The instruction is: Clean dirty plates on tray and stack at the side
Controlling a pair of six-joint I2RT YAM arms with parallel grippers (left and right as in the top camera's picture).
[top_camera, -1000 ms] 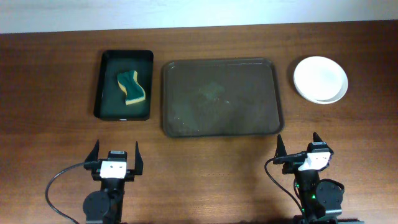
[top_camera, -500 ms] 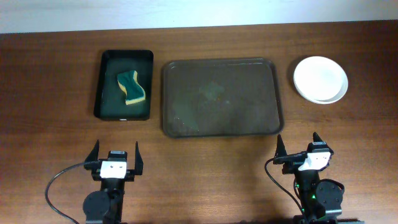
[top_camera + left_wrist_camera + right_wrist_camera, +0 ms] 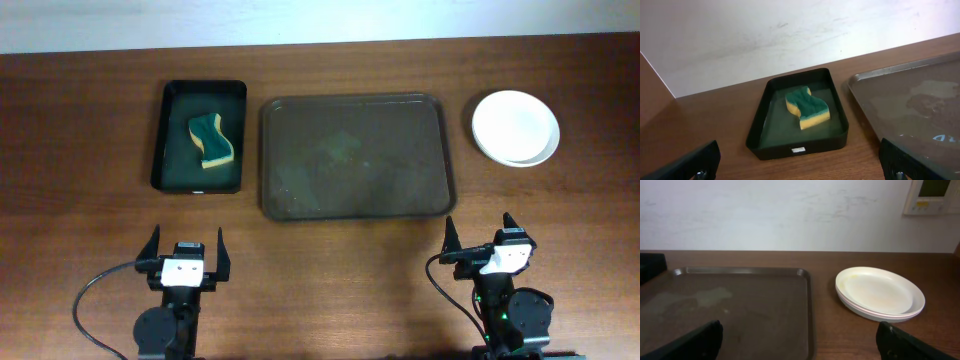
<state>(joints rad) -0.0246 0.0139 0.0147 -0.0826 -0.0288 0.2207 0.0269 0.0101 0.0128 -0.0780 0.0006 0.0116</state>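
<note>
The white plates (image 3: 516,127) sit stacked on the table to the right of the dark brown tray (image 3: 352,156); the stack also shows in the right wrist view (image 3: 879,293). The tray holds no plates, only faint wet marks; it also shows in the right wrist view (image 3: 740,310) and the left wrist view (image 3: 910,105). My left gripper (image 3: 186,252) is open and empty near the front edge, left of the tray. My right gripper (image 3: 489,240) is open and empty near the front edge, below the tray's right corner.
A smaller black tray (image 3: 200,137) stands left of the brown tray and holds a green and yellow sponge (image 3: 212,140); both show in the left wrist view, tray (image 3: 795,147) and sponge (image 3: 807,106). A white wall runs along the table's far edge.
</note>
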